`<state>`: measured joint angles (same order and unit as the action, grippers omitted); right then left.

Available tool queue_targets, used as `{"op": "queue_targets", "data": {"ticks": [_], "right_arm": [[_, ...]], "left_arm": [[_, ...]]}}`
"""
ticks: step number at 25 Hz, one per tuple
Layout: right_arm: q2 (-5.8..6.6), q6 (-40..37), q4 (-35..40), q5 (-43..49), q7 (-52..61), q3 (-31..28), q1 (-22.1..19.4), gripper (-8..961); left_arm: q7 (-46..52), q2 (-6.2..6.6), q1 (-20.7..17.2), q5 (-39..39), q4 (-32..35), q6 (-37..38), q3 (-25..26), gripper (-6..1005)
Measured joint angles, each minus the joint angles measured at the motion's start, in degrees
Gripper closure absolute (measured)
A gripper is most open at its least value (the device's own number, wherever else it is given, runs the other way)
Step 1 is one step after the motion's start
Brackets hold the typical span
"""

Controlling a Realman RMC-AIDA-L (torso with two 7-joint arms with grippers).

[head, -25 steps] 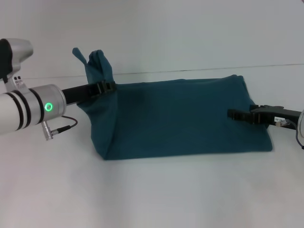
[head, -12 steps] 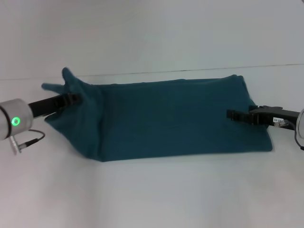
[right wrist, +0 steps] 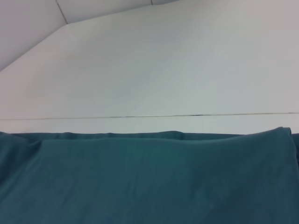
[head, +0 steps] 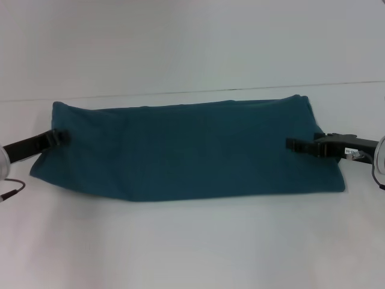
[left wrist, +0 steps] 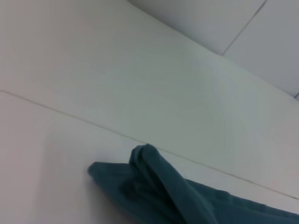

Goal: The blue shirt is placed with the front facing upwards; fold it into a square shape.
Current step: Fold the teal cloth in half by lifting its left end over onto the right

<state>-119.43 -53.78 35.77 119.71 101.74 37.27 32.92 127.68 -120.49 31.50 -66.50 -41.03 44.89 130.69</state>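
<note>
The blue shirt [head: 192, 150] lies stretched into a long, low band across the white table, plain teal side up with no print showing. My left gripper [head: 60, 136] is shut on the shirt's left end, holding it just above the table. My right gripper [head: 290, 143] reaches in from the right over the shirt's right part, its dark fingers open on the cloth. In the left wrist view a bunched corner of the shirt [left wrist: 159, 186] sticks up. The right wrist view looks along the shirt's flat top layer [right wrist: 140, 182].
The white table [head: 192, 241] runs wide in front of the shirt, and a white wall rises behind its far edge [head: 180, 92]. A thin cable [head: 12, 186] hangs from my left arm at the left border.
My left gripper has carried the shirt's left end down and far out to the left, opening the raised fold into a flat band. The right gripper has stayed put.
</note>
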Motion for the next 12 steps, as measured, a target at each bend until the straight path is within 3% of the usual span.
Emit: {"op": "queue_targets", "data": {"ticks": [12], "right_arm": [[0.00,0.0,-0.1,-0.1,0.3,0.0,0.2,28]], "left_arm": [[0.0,0.46,-0.6,2.8,0.6,-1.5,0.1,942]]}}
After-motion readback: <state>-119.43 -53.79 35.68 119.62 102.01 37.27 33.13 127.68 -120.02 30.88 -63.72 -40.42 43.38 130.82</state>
